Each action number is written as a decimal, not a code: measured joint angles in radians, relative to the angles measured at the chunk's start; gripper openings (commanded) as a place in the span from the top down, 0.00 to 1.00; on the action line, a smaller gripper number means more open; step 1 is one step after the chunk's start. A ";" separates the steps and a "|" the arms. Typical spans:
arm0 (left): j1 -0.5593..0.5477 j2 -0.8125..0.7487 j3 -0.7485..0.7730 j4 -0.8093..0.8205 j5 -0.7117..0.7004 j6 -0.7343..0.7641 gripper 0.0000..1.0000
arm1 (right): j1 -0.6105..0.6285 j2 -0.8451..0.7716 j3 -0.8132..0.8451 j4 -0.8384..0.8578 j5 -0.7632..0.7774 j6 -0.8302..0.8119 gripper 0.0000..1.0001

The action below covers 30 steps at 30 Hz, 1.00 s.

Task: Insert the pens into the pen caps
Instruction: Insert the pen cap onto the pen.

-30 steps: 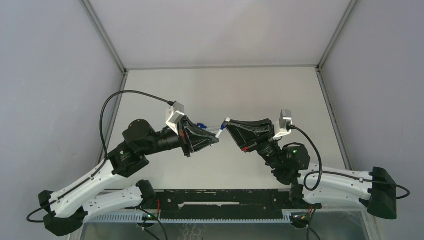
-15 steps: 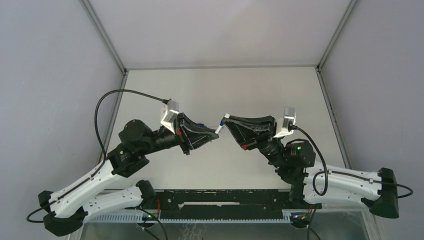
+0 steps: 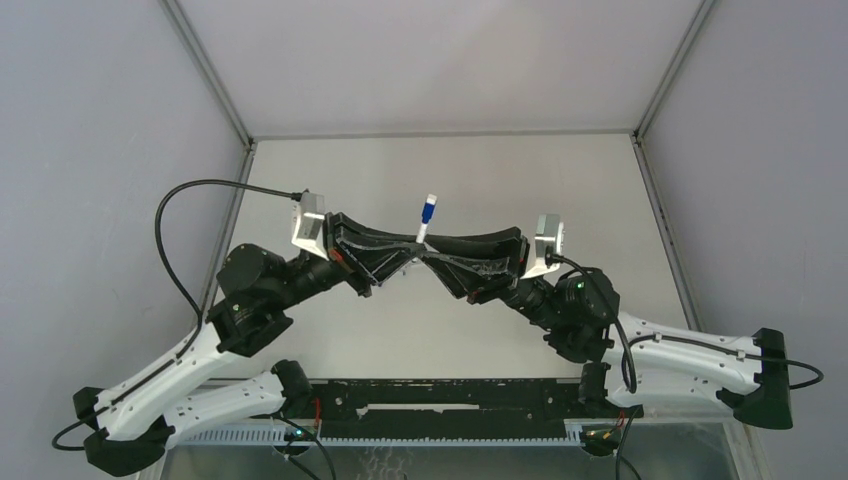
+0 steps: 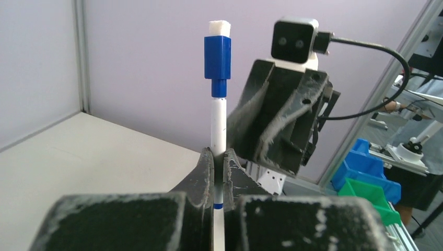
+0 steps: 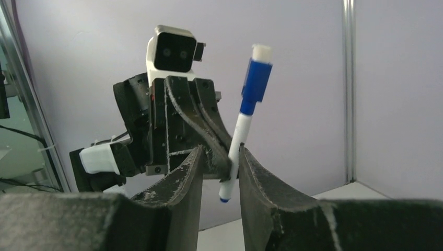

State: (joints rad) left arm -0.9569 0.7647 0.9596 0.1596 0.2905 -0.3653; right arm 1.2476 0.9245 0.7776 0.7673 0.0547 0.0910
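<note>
One white pen (image 4: 218, 125) stands upright with a dark blue pen cap (image 4: 217, 56) seated on its top end. My left gripper (image 4: 218, 157) is shut on the pen's lower barrel. In the top view the capped pen (image 3: 424, 225) rises between the two meeting grippers at mid-table. My right gripper (image 5: 222, 157) faces the left one, and its jaws stand apart on either side of the pen (image 5: 237, 146). The barrel leans by the right finger (image 5: 256, 172). The cap (image 5: 256, 81) shows above it. No other pens or caps are in view.
Both arms reach in from the near edge, where a black rail (image 3: 450, 395) runs. Grey walls and metal corner posts (image 3: 210, 75) enclose the pale table (image 3: 450, 170). Blue and green bins (image 4: 384, 185) lie beyond the enclosure.
Both grippers have closed in on each other and turned. The pen, slanting between them before, now points up with its cap on. The right jaws have widened.
</note>
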 measured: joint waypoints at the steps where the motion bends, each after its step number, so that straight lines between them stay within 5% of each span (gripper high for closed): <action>1: 0.001 0.000 0.000 0.006 -0.006 0.000 1.00 | 0.000 0.002 0.000 -0.008 -0.010 -0.001 0.61; 30: 0.005 0.000 0.000 0.042 -0.011 0.011 1.00 | -0.011 -0.012 0.023 -0.078 0.079 0.061 0.54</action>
State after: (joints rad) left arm -0.9524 0.7650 0.9596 0.2012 0.2794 -0.3538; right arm 1.2369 0.9123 0.8005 0.6895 0.1333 0.1516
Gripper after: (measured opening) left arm 0.029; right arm 0.456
